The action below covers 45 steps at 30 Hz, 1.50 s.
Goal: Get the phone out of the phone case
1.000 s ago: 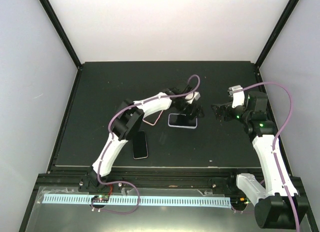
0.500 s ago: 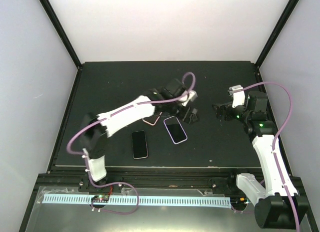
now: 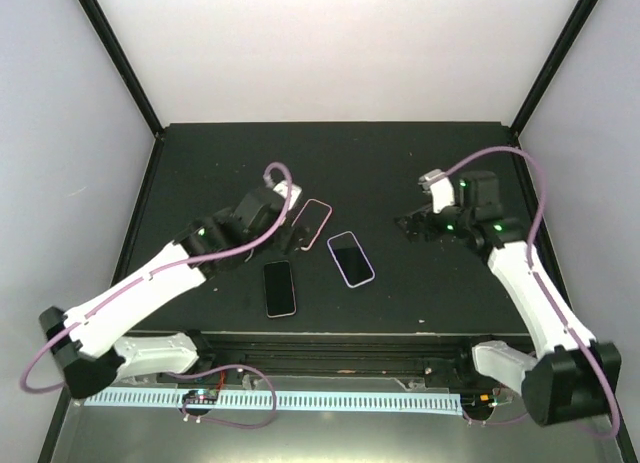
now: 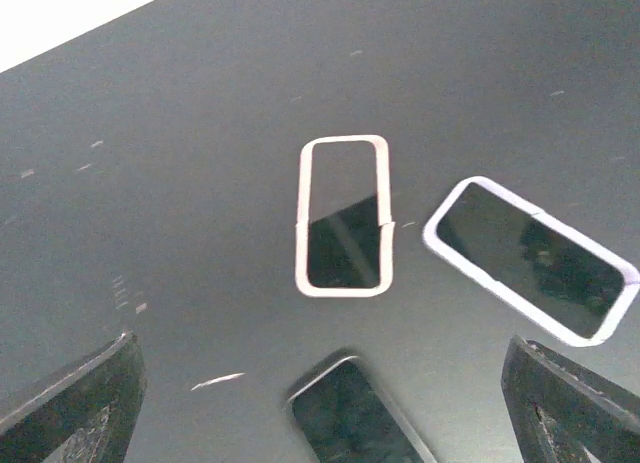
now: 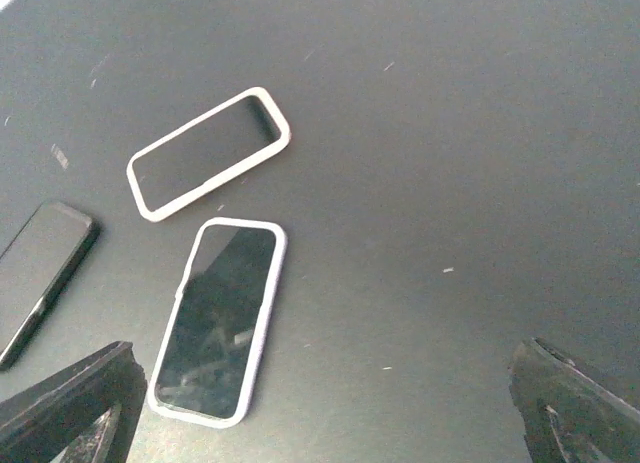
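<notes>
Phone [image 5: 215,318] inside white case [image 5: 263,323]

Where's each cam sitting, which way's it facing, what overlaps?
Top external: above, behind the bases, looking down at the table; both arms, left hand, right hand show.
Left wrist: faces down at the empty case; own fingers in bottom corners.
Right wrist: faces down at the cased phone; own fingers likewise.
Shared: all views hold both, plus the bare phone.

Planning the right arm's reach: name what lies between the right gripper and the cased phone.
Nothing: bare table between right gripper and cased phone, per the top view.
</notes>
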Each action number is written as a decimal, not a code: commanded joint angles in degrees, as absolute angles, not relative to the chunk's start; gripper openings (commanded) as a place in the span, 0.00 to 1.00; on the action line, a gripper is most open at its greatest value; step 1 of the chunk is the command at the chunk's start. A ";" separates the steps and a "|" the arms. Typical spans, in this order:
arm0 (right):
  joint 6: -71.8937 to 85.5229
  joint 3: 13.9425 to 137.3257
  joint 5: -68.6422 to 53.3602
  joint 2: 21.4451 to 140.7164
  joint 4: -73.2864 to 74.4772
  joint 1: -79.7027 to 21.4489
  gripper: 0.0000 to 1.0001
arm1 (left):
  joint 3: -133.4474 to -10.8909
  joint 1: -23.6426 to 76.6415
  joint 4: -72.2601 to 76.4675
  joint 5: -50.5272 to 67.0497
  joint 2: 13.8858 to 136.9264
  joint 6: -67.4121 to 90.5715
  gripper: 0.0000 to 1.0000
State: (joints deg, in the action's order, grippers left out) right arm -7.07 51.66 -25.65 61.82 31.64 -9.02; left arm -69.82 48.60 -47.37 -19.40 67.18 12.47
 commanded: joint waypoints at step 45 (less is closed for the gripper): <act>-12.55 76.65 -2.84 113.95 43.11 -43.62 1.00 | -43.42 41.09 -32.25 -39.10 37.97 10.81 0.99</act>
